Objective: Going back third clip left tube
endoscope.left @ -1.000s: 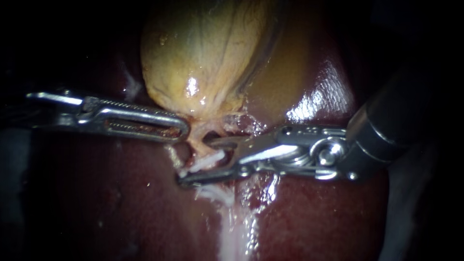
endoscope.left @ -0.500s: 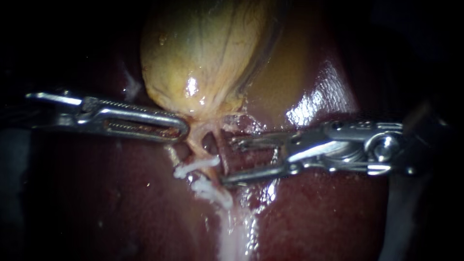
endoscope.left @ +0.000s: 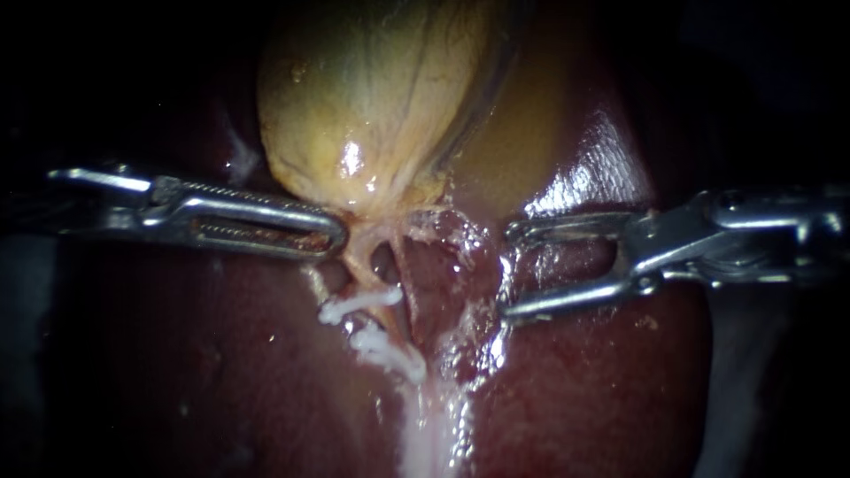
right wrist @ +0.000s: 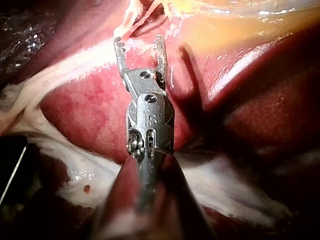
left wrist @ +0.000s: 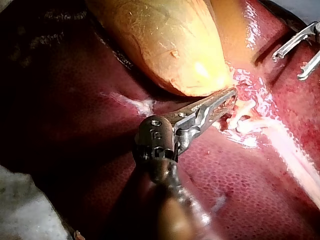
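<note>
Nearest, at the lower centre of the frame, the liver (endoscope.left: 575, 398) is wet and soft. The right instrument (endoscope.left: 509, 272), at the centre right with its jaws wide apart and empty, lies close over it; I judge that a low tip could scratch this surface. A little farther, the white clips (endoscope.left: 359, 305) sit on the left tube (endoscope.left: 361, 270) at the centre. Beyond, the left instrument (endoscope.left: 336, 237) is closed on the neck of the gallbladder (endoscope.left: 372, 106); too strong a pull could tear the tube or loosen a clip.
</note>
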Robot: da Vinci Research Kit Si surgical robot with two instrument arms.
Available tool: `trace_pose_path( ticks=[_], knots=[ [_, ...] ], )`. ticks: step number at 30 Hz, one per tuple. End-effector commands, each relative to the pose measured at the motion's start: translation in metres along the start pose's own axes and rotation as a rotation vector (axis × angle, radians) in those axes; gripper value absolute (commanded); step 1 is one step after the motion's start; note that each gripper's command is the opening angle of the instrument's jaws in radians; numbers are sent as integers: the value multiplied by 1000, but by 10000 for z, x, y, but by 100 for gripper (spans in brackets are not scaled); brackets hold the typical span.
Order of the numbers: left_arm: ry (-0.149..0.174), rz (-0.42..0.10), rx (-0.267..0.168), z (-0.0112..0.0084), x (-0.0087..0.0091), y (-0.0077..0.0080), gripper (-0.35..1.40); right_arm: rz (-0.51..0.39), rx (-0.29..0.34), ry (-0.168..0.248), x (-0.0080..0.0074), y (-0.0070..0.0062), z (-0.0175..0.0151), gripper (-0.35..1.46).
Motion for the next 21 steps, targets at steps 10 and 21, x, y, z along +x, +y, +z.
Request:
trace_pose_path(
  ticks=[10, 21],
  knots=[
    [7, 8, 13, 38, -4, -28, -35, -1, 2, 0, -1, -3, -1, 50],
    [-1, 18, 13, 54, -9, -36, -35, -7, 2, 0, 0, -5, 0, 50]
  ],
)
